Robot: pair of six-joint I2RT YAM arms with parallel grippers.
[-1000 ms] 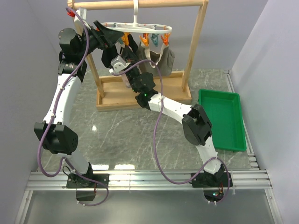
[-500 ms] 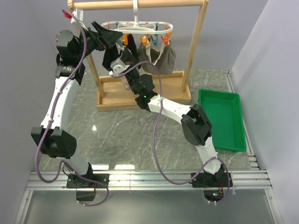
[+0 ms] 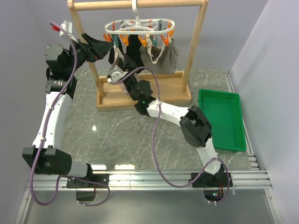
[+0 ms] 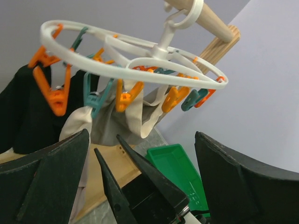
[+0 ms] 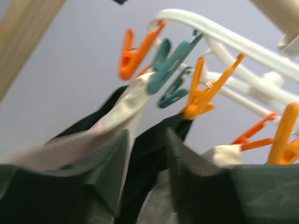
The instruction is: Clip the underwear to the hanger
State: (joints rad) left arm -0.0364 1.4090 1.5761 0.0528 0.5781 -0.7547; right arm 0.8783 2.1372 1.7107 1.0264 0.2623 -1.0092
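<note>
The left gripper [image 3: 98,44] has backed off toward nine o'clock of the hanger [image 5: 224,33], its jaws spread wide and empty. The right gripper [image 5: 147,133] has begun parting beneath it and grips nothing clearly. Clipping looks done: the underwear [image 5: 122,106], pinkish with a pale waistband, hangs limp from a teal peg [image 5: 170,60] at eight o'clock.
</note>
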